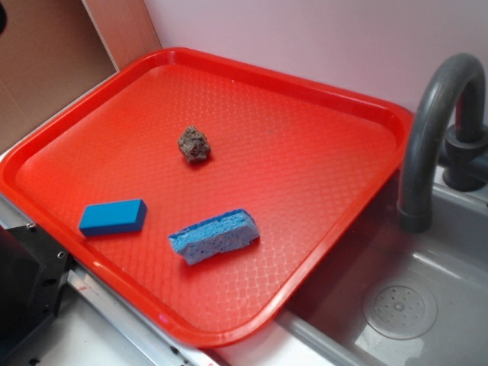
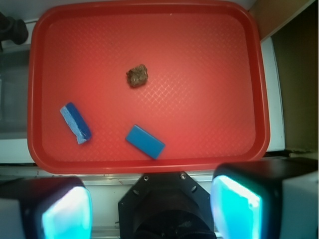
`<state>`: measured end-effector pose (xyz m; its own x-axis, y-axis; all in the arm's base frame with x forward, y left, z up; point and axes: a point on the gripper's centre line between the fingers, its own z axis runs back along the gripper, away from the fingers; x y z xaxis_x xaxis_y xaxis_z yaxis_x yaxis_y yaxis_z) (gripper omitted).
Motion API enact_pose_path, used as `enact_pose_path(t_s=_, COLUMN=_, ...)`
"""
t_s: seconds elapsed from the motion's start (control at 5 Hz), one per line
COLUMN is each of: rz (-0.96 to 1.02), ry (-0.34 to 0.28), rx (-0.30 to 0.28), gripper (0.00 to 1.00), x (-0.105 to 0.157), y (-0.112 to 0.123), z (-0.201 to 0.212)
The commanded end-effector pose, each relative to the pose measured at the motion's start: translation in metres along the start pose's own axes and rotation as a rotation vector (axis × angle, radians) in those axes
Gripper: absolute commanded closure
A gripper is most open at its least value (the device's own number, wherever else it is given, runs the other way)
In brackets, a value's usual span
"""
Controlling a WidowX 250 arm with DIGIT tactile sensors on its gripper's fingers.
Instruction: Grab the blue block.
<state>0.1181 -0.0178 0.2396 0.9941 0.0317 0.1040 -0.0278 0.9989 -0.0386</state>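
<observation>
Lying on red tray [image 1: 328, 114]: blue block [image 1: 113, 217], sponge [image 1: 213, 236] beside, rock [image 1: 194, 144] apart; gripper [image 2: 149, 206] jaws wide, empty.

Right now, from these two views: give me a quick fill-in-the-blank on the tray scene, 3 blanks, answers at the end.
1. The blue block, sponge and rock all lie on a tray whose colour is ____.
2. In the exterior view, the grey fixture right of the tray, above the sink, is a ____.
3. In the wrist view, the fingers touch ____ of the three objects.

Answers: red; faucet; none
</observation>
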Motion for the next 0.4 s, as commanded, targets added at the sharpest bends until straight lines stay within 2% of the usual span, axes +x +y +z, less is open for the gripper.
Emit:
enact_pose_path(t_s=0.0, rz=-0.490, ry=-0.099, rx=-0.129, gripper=0.00, x=0.014, y=-0.015, z=-0.035)
enact_pose_path(t_s=0.2, rz=-0.729, ry=-0.163, rx=-0.266, gripper=0.00, x=0.013, y=-0.020, z=-0.060)
